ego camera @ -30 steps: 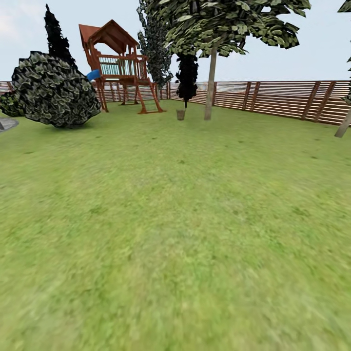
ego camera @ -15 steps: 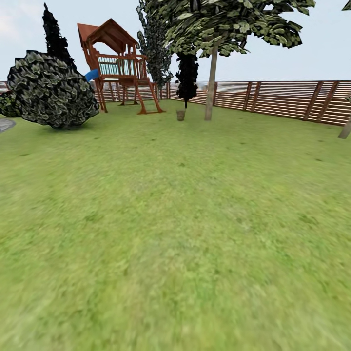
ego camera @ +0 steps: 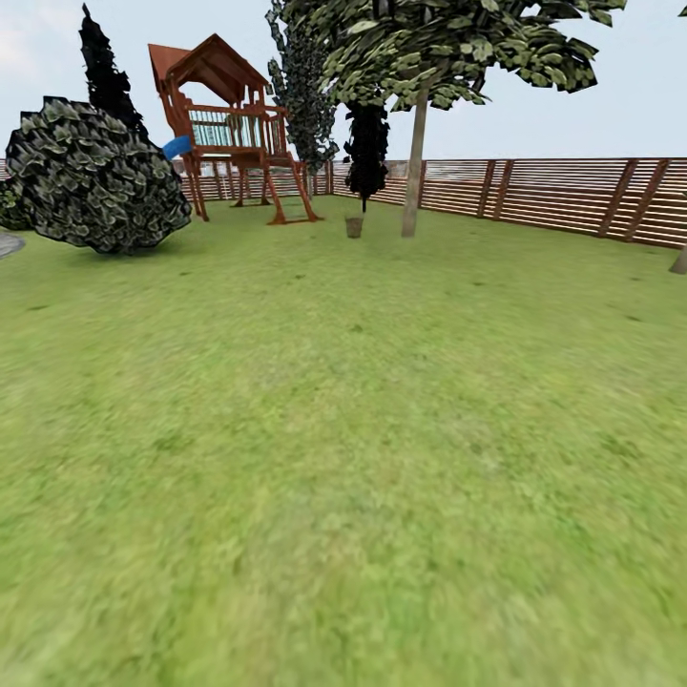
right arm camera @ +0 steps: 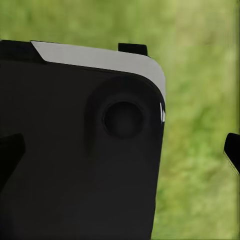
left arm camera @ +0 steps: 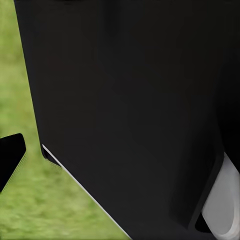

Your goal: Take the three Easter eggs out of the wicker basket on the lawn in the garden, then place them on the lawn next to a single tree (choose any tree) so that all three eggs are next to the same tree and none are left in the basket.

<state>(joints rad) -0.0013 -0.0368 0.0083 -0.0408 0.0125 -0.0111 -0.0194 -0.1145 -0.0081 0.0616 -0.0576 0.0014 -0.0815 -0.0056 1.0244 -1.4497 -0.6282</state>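
Distant wicker basket (ego camera: 354,226) beside tree (ego camera: 413,162)

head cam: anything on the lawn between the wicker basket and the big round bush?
Head view shows bare lawn between the wicker basket and the bush; the playset stands further back.
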